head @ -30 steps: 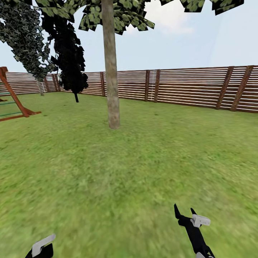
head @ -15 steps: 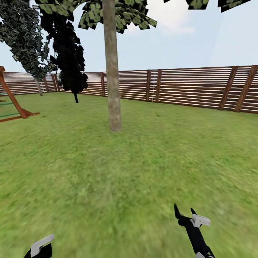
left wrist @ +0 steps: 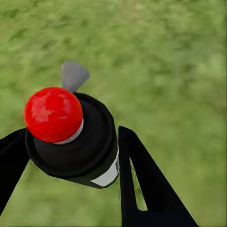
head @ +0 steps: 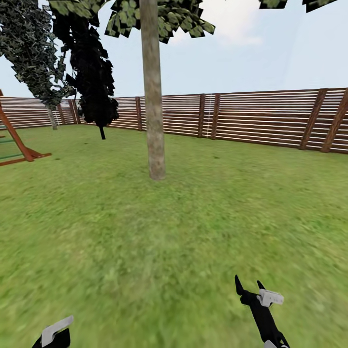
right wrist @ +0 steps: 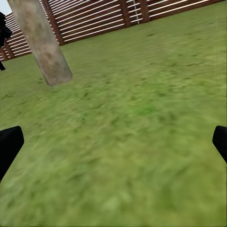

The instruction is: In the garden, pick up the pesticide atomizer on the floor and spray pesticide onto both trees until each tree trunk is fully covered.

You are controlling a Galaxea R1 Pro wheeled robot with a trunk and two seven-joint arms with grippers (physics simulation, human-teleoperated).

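One atomizer (left wrist: 75, 137) sits between the fingers of my left gripper (left wrist: 71, 156), which is clamped on its black body just under the red cap (left wrist: 53, 114); a grey nozzle (left wrist: 74, 75) pokes out past the cap. From the wrist it reads as a small rigid can, light enough for one gripper, I judge. Its round wall looks smooth and could twist or slip if I squeeze too near the shoulder, so the straight body below the cap seems the right place to hold, with the nozzle left free. How much pesticide is inside I cannot tell: the body is opaque.

In the head view my left gripper (head: 54, 333) is at about 7 o'clock, at the frame's lower edge, with grass (head: 145, 251) beneath it. My right gripper (head: 250, 287) is at about 5 o'clock, fingers spread and holding nothing; its wrist camera shows the two dark fingertips (right wrist: 9, 144) far apart over the lawn.

Ahead at 12 o'clock stands the trunk (head: 153, 96), a thick, bare, grey-brown column, well apart from me. No spray coating shows on its bark, so I judge the covering not yet begun. A dark conifer (head: 92, 82) rises at 11 o'clock, a red wooden frame (head: 19, 145) at 9 o'clock, and the fence (head: 261, 118) runs behind from 10 to 3 o'clock.
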